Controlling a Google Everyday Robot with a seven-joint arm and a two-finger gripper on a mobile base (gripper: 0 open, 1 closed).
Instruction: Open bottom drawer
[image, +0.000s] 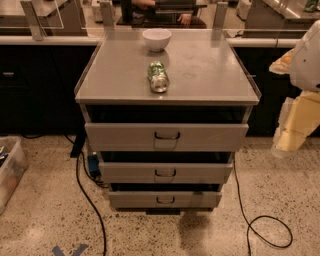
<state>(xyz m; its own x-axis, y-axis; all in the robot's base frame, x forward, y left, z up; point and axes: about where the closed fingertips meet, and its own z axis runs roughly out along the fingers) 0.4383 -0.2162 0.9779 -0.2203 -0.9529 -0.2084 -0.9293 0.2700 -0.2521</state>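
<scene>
The bottom drawer (165, 199) is the narrowest grey front of the three, low on the grey cabinet, with a small dark loop handle (165, 200) at its centre. It stands out a little from the cabinet, with a dark gap above it. My gripper (291, 131) hangs at the right edge of the camera view, pale yellow below the white arm, beside the cabinet at about the top drawer's height. It is well to the right of and above the bottom drawer and touches nothing.
The mid-sized drawer (165, 172) and the widest top drawer (166, 136) also stand out slightly. A white bowl (156, 39) and a green can (158, 76) lying on its side sit on the cabinet top. Black cables (270, 232) lie on the floor; a plastic bin (7, 170) is at left.
</scene>
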